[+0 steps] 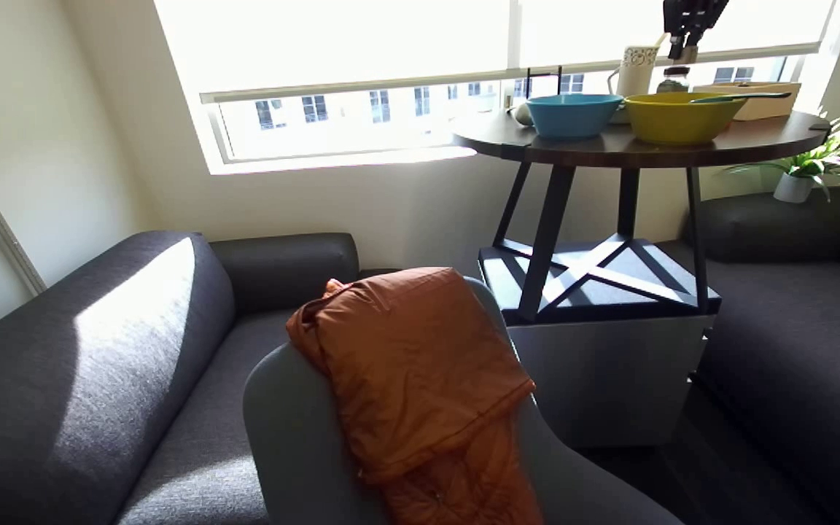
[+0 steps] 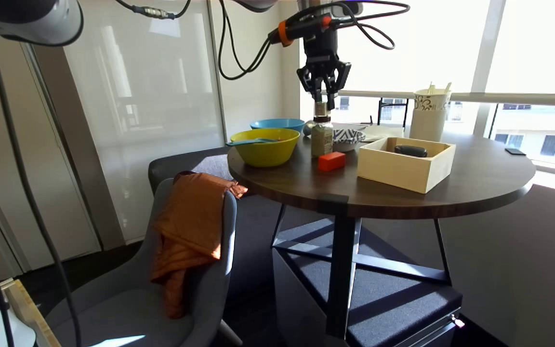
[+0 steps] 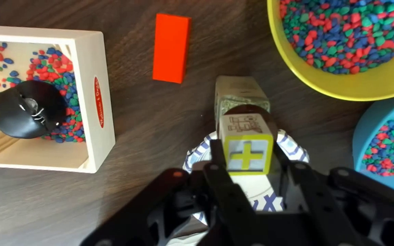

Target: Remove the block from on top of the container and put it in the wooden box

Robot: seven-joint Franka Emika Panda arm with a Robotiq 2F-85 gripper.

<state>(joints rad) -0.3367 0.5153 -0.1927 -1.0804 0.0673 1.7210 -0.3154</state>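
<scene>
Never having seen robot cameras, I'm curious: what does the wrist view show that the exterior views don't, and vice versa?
Only the wrist view shows the yellow plus on the block and the colored bits inside the wooden box. Only the exterior views show the orange jacket on the gray chair. Both kinds show the block, jar, yellow bowl, wooden box and end effector.

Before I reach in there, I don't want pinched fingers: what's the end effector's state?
End effector: straddles the block, closed on it.
</scene>
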